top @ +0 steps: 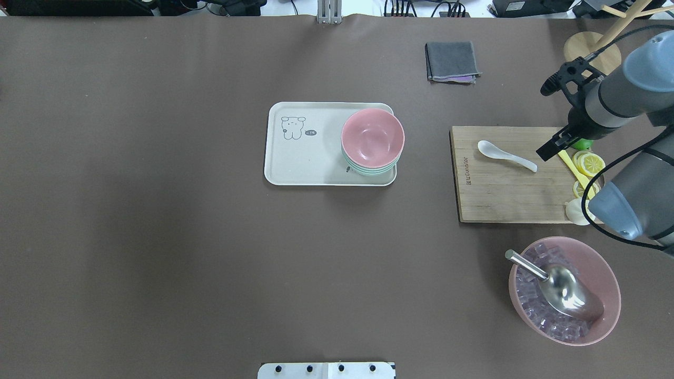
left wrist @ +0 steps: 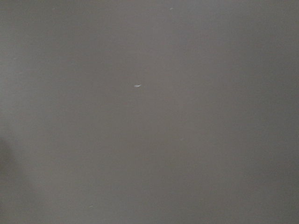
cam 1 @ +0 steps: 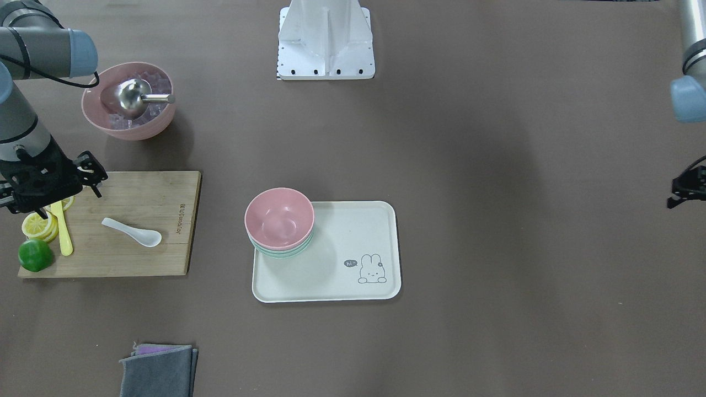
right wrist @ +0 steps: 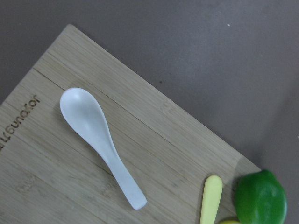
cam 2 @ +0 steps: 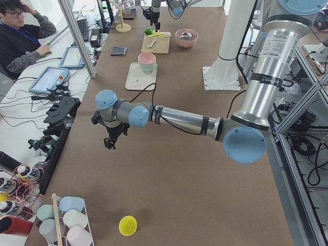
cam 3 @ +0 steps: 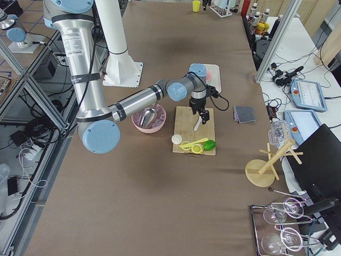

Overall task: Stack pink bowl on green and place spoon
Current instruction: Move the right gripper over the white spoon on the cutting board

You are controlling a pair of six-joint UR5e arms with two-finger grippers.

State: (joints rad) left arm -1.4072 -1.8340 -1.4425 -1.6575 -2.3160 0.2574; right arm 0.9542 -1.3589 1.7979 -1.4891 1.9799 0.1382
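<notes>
The small pink bowl [cam 1: 278,218] [top: 373,138] sits nested upright on the stack of green bowls [cam 1: 281,252] [top: 368,169], at one end of the cream tray [cam 1: 353,242] [top: 305,158]. The white spoon [cam 1: 135,231] [top: 505,155] [right wrist: 100,140] lies flat on the wooden cutting board [cam 1: 149,204] [top: 500,195]. My right gripper [cam 1: 94,179] [top: 547,151] hovers above the board's end, beside the spoon's handle, open and empty. My left gripper [cam 1: 674,196] [cam 2: 109,142] hangs far off at the table's other side, open and empty; its wrist view shows only bare table.
A larger pink bowl [cam 1: 138,129] [top: 613,295] with ice cubes and a metal scoop stands behind the board. A lime [cam 1: 35,255], lemon slices [cam 1: 37,225] and a yellow knife [cam 1: 63,234] lie at the board's end. A grey cloth [cam 1: 158,372] lies near the front edge.
</notes>
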